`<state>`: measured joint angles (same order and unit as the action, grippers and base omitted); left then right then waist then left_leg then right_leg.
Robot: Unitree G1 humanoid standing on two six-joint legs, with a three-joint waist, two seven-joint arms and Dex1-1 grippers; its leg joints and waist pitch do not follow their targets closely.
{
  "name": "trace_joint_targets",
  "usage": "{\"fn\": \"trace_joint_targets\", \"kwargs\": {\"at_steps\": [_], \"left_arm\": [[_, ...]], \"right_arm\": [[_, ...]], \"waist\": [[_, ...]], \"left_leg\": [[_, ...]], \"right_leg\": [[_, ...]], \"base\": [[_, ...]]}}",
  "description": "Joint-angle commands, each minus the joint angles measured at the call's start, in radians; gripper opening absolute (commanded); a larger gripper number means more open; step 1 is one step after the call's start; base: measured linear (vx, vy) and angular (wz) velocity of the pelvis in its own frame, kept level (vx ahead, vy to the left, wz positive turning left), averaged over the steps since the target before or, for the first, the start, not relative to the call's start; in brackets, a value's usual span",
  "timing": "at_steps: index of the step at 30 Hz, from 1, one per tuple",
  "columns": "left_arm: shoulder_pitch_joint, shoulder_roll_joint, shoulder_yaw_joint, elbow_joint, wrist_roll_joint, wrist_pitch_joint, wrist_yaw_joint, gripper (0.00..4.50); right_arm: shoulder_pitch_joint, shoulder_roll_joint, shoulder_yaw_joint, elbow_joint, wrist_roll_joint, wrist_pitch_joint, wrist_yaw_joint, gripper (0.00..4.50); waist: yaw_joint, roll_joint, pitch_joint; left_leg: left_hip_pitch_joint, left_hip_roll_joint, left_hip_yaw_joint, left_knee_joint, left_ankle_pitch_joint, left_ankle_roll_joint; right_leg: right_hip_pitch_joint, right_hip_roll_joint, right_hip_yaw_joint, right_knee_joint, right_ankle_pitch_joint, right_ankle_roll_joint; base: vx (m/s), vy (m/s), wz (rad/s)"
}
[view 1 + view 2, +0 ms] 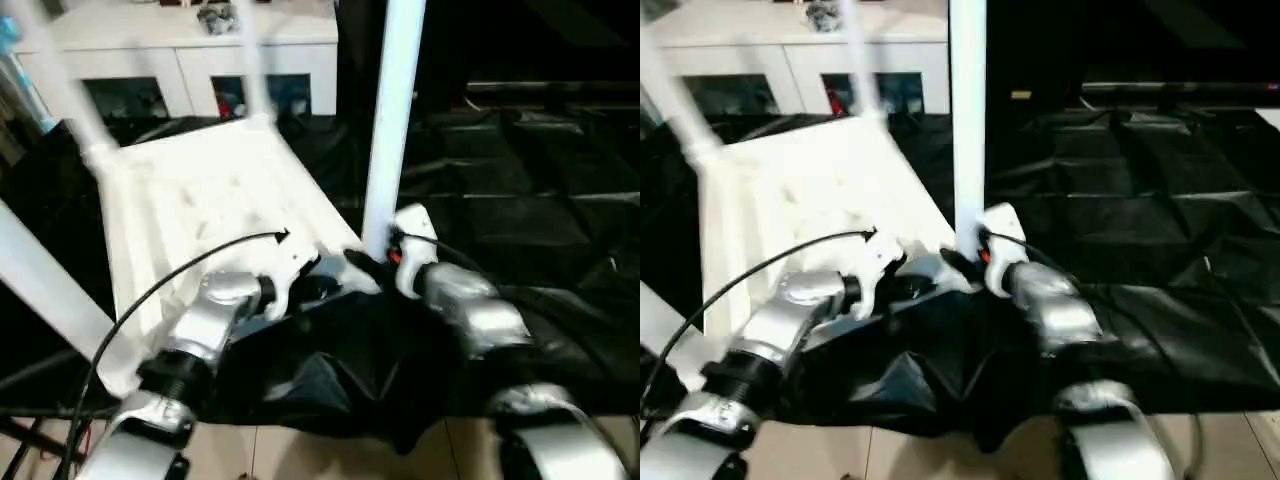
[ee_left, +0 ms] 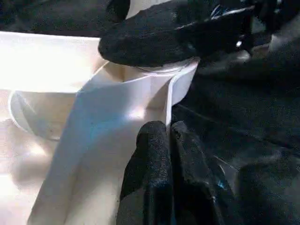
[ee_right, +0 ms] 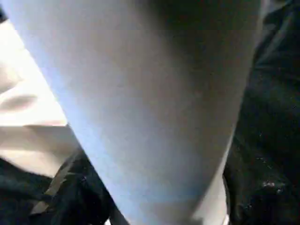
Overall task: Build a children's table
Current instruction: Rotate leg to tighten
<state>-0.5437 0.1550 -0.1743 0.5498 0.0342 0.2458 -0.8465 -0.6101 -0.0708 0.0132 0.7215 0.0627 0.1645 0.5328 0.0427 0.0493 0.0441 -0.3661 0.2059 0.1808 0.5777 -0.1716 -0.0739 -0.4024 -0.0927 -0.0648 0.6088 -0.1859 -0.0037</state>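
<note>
Standing upright at the near right corner of the upturned top (image 1: 210,200), the leg (image 1: 392,120) is the thing the next move turns on: its long axis runs straight up from the corner socket (image 2: 154,89), and the right gripper (image 1: 372,262) sits at its foot, with one black finger (image 2: 168,33) reaching across just above the socket rim. Judging from the right wrist view, where the white tube lies close along the fingers, that gripper is wrapped about the leg, though how firmly I cannot tell. The left gripper (image 2: 168,154) has its fingers closed on the thin rim of the upturned top beside the socket, one on each side of it, from about 9 o'clock of the leg. The top lies underside up on the black-draped desk (image 1: 520,200), with other legs already rising at its far corners toward 11 and 12 o'clock. The right arm is plainly nearer; seating probably needs a push straight down along the leg.
</note>
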Motion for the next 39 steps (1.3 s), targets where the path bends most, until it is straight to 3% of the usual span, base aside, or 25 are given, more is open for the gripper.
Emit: {"fn": "trace_joint_targets", "kwargs": {"at_steps": [1, 7, 15, 22, 24, 29, 37, 39], "left_arm": [[-0.022, -0.067, -0.032, -0.004, -0.028, -0.005, 0.025, 0.0], [-0.005, -0.014, -0.055, -0.035, -0.046, -0.012, -0.09, 0.0], [0.017, 0.082, -0.072, -0.075, -0.075, -0.04, -0.294, 0.0], [0.026, 0.168, -0.099, -0.093, -0.085, -0.042, -0.443, 0.0], [0.028, 0.186, -0.106, -0.096, -0.089, -0.038, -0.474, 0.0], [0.03, 0.204, -0.11, -0.098, -0.091, -0.037, -0.497, 0.0], [0.035, 0.173, -0.081, -0.099, -0.105, -0.031, -0.427, 0.0], [0.034, 0.134, -0.056, -0.103, -0.111, -0.013, -0.357, 0.0]], "right_arm": [[0.013, 0.091, 0.095, 0.043, -0.022, 0.014, 0.053, 3.0], [0.008, 0.036, 0.108, -0.001, 0.019, 0.002, 0.217, 3.57], [0.057, -0.122, 0.189, -0.129, 0.044, -0.012, 0.551, 3.57], [0.095, -0.216, 0.236, -0.229, 0.067, 0.026, 0.749, 3.57], [0.104, -0.237, 0.251, -0.252, 0.074, 0.043, 0.789, 3.31], [0.113, -0.249, 0.264, -0.269, 0.066, 0.049, 0.812, 2.83], [0.133, -0.235, 0.261, -0.3, 0.078, 0.075, 0.789, 2.65], [0.125, -0.179, 0.221, -0.251, 0.061, 0.051, 0.652, 2.65]], "waist": [[0.003, -0.015, -0.058], [0.003, -0.012, -0.058], [0.016, -0.014, -0.062], [0.031, -0.016, -0.058], [0.037, -0.017, -0.058], [0.043, -0.015, -0.059], [0.044, -0.015, -0.06], [0.042, -0.011, -0.058]], "left_leg": [[0.003, 0.012, -0.003, -0.065, -0.24, 0.03], [0.0, 0.013, -0.003, -0.064, -0.244, 0.047], [0.0, 0.019, 0.001, -0.058, -0.204, 0.082], [0.006, 0.022, 0.0, -0.063, -0.236, 0.066], [0.007, 0.023, -0.001, -0.063, -0.23, 0.061], [0.007, 0.022, 0.0, -0.062, -0.212, 0.055], [0.006, 0.02, 0.001, -0.06, -0.211, 0.049], [0.007, 0.022, 0.0, -0.063, -0.227, 0.038]], "right_leg": [[0.044, -0.042, 0.035, -0.088, -0.287, -0.185], [0.048, -0.043, 0.034, -0.086, -0.265, -0.197], [0.053, -0.039, 0.032, -0.071, -0.146, -0.245], [0.05, -0.042, 0.034, -0.076, -0.213, -0.238], [0.049, -0.042, 0.035, -0.076, -0.219, -0.233], [0.048, -0.042, 0.036, -0.072, -0.19, -0.237], [0.05, -0.042, 0.036, -0.072, -0.183, -0.237], [0.046, -0.043, 0.037, -0.074, -0.204, -0.234]], "base": [[0.0, 0.0, 0.0], [0.0, 0.0, 0.0], [0.0, 0.0, 0.0], [0.0, 0.0, 0.0], [0.0, 0.0, 0.0], [0.0, 0.0, 0.0], [0.0, 0.0, 0.0], [0.0, 0.0, 0.0]]}}
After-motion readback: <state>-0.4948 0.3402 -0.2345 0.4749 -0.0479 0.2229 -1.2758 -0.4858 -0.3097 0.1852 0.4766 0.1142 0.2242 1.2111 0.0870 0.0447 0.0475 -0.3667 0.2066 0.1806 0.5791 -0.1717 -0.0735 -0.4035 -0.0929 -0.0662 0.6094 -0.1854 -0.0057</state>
